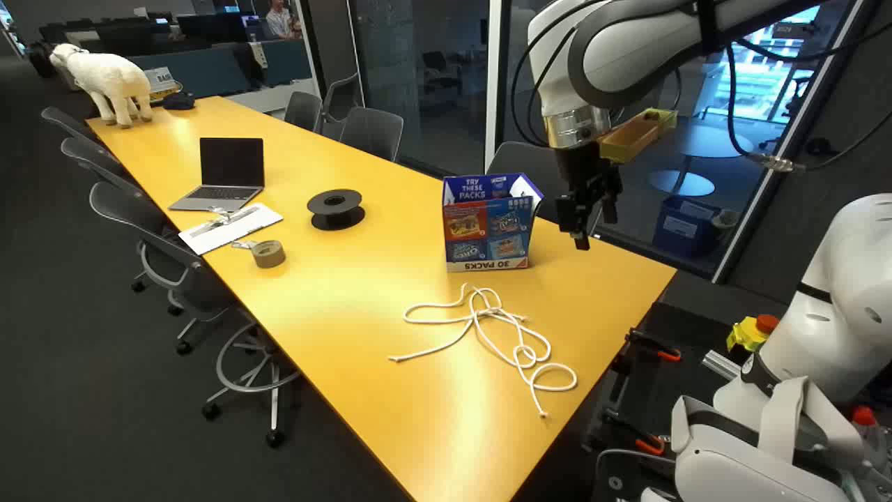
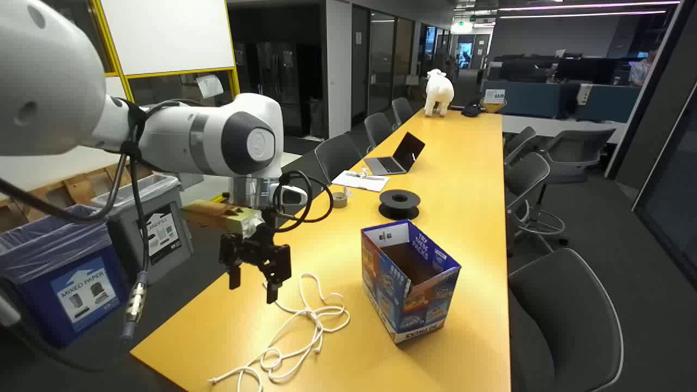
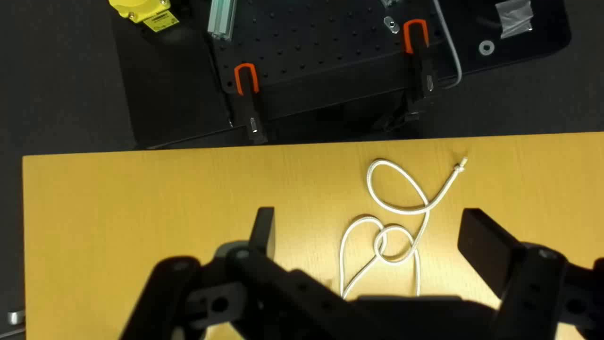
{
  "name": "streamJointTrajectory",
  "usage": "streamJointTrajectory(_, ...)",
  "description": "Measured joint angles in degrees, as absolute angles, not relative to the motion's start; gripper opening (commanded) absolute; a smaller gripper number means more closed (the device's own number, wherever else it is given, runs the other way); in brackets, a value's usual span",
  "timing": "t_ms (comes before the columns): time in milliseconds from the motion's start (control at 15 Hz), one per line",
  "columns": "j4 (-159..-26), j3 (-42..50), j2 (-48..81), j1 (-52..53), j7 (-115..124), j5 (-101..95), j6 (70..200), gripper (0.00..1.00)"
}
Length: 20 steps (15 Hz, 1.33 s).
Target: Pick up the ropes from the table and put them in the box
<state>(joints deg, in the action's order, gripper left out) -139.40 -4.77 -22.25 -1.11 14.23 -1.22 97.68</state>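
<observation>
White rope (image 1: 477,315) lies loose, lower centre of an exterior view; gripper (image 2: 253,286) empty, fingers spread. Grasping, then dropping into the snack-pack carton (image 1: 488,226), both remain.

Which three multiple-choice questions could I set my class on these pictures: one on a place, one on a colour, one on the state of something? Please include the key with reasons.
1. Where does the rope lie?
A. On a chair
B. On the table, outside the box
C. On the floor

2. What colour is the spool?
A. White
B. Red
C. Black

3. How does the hand stand?
A. Open
B. Shut on the rope
C. Shut on the spool

Key:
1 B: both exterior views show the rope spread over the table, with the box standing apart from it.
2 C: the spool looks black in both exterior views.
3 A: the wrist view shows the fingers wide apart, with nothing held between them.
</observation>
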Motion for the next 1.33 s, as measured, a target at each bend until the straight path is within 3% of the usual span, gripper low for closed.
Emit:
streamJointTrajectory(600,-139.96,-4.82,-22.27,-1.02,14.94,-1.22,99.37,1.00)
streamJointTrajectory(1333,-159.18,-12.70,-19.27,3.77,33.34,8.39,134.22,1.00)
